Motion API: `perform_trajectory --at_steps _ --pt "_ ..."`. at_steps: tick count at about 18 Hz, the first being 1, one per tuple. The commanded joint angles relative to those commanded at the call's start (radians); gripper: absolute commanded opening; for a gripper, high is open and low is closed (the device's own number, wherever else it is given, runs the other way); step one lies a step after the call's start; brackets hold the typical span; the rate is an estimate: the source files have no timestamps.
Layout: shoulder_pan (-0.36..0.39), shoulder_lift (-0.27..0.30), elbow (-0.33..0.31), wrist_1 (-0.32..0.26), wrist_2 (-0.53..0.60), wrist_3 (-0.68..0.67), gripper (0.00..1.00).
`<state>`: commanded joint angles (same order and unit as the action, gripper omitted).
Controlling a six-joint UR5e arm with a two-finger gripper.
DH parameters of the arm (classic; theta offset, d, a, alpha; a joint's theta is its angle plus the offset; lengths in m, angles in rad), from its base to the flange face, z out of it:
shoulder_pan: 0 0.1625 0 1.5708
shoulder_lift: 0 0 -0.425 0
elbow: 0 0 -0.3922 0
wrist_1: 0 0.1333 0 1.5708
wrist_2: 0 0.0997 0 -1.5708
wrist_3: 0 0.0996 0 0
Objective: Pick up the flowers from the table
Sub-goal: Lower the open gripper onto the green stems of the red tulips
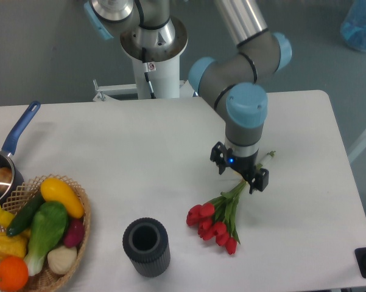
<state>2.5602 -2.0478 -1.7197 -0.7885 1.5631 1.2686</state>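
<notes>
Gripper (240, 175) hangs open right over the stems of the flowers (222, 213), which lie flat on the table (140, 152), heads angled down-left, stems running up-right.

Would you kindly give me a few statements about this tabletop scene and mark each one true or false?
1. The flowers lie flat on the table. True.
2. The pincer hovers over the red blooms. False: it is above the pale stems, with the blooms nearer the camera.
3. The dark ribbed cup stands upright, left of the flowers. True.
4. The wicker basket is empty. False: it holds toy vegetables and fruit.
5. The blue-handled pan sits at the right edge of the table. False: it is at the left edge.
</notes>
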Motion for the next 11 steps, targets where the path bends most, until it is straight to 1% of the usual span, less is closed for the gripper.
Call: perform_trajectory --at_steps 3,5,6,8,9,11 --pt "-0.002 -0.038 0.023 0.000 0.000 -0.002 1.00" --pt "-0.014 -0.049 0.025 0.002 0.000 -0.002 1.00" --pt "-0.018 -0.051 0.025 0.002 0.000 -0.002 0.98" --pt "-0.020 -0.055 0.023 0.000 0.000 -0.003 0.83" --pt "-0.020 -0.057 0.023 0.000 0.000 -0.003 0.69" --pt "-0.020 -0.055 0.022 -0.002 0.000 -0.002 0.53"
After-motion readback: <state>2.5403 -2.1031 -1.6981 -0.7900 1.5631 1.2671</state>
